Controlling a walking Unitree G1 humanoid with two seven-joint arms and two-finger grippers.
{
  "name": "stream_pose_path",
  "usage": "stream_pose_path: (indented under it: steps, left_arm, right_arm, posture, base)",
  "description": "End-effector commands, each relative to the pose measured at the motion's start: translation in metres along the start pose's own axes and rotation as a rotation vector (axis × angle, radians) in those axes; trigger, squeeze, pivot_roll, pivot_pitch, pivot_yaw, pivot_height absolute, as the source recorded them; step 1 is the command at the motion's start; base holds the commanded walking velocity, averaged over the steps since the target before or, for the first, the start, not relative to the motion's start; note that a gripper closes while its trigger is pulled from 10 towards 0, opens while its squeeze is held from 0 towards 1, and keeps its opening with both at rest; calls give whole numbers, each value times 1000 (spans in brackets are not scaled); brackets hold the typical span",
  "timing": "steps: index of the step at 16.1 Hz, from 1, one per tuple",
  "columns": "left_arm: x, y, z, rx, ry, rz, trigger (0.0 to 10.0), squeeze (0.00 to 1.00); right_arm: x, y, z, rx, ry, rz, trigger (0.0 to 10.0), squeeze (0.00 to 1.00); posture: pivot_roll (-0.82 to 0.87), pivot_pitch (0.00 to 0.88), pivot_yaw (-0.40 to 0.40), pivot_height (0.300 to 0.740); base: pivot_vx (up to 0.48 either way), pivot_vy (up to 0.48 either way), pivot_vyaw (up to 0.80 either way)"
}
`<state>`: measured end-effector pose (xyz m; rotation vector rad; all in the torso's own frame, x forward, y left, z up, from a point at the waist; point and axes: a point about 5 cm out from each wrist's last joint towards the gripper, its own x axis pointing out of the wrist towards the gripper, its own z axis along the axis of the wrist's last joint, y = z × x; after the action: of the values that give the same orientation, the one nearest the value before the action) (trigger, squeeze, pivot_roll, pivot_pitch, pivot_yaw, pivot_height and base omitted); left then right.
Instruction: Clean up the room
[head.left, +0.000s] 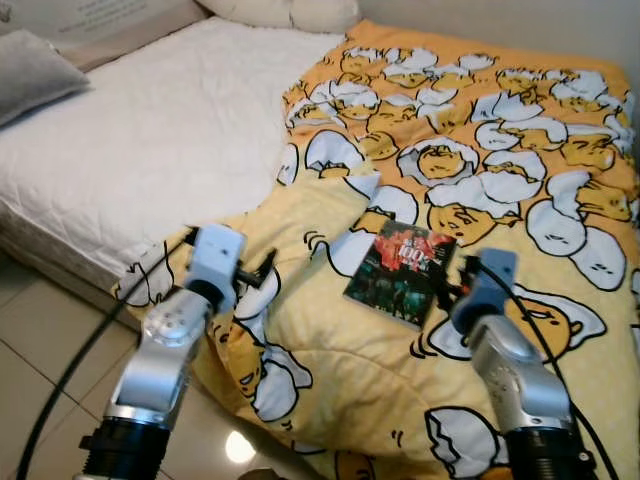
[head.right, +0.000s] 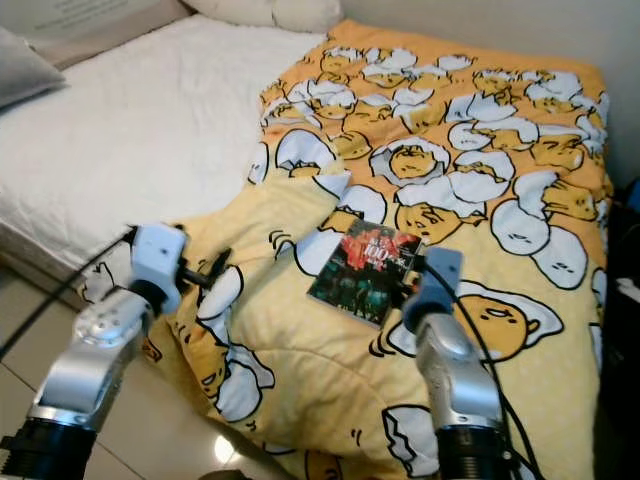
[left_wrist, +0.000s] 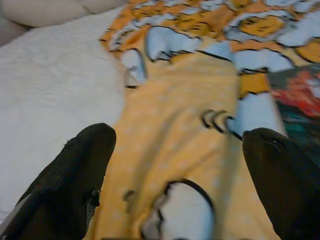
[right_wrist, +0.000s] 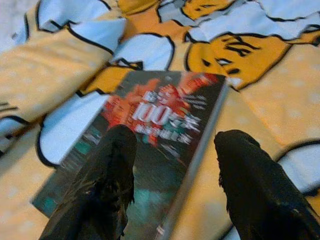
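Observation:
A dark book (head.left: 400, 272) with a red cover design and "100" on it lies flat on the yellow egg-print blanket (head.left: 480, 150) on the bed. My right gripper (right_wrist: 177, 137) is open right at the book's near right edge. One finger (right_wrist: 112, 170) hangs over the cover and the other finger (right_wrist: 250, 175) is beyond the book's edge, above the blanket. My left gripper (left_wrist: 180, 135) is open too, hovering over the folded blanket edge (head.left: 300, 250) to the book's left, holding nothing.
The bare white mattress (head.left: 150, 130) spreads out on the left, with a grey pillow (head.left: 35, 70) and cream pillows (head.left: 285, 12) at the head. Tiled floor (head.left: 40, 360) lies at the near left. The blanket hangs over the bed's near edge.

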<state>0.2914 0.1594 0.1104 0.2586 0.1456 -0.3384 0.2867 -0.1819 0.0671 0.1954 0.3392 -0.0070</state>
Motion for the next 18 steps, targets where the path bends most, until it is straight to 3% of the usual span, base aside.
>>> stream_pose_path:
  steps: [1, 4, 7, 9, 11, 14, 18]
  left_arm:
    - [-4, 2, -4, 13, 26, -17, 10000, 463]
    - [-5, -1, -6, 21, 41, -64, 10000, 463]
    - [-2, -5, -5, 34, 57, -169, 10000, 478]
    - [0, -6, 0, 37, 51, -203, 10000, 478]
    - [-3, -8, 9, 38, 55, -334, 10000, 486]
    - [-12, -9, 7, 85, 116, -467, 10000, 482]
    - [-24, -12, 6, 89, 166, -536, 10000, 482]
  right_arm:
    - [3, 5, 4, 18, -8, 48, 10000, 1000]
    - [9, 7, 7, 68, 6, 84, 10000, 1000]
    - [29, 10, 9, 278, 108, 168, 10000, 1000]
    - [37, 8, 7, 298, 187, 185, 10000, 1000]
    - [52, -2, 15, 366, 201, 127, 10000, 1000]
    - [58, 0, 15, 405, 231, 131, 10000, 1000]
    - [59, 4, 9, 469, 244, 163, 10000, 1000]
  posture:
    - [-19, 0, 23, 740]
    - [-22, 0, 25, 740]
    - [-25, 0, 29, 740]
    - [-17, 0, 23, 740]
    - [9, 0, 10, 740]
    - [19, 0, 14, 740]
    - [43, 0, 13, 740]
  base:
    - [0, 0, 0]
    - [0, 0, 0]
    - [0, 0, 0]
    - [0, 0, 0]
    - [0, 0, 0]
    - [0, 0, 0]
    - [0, 0, 0]
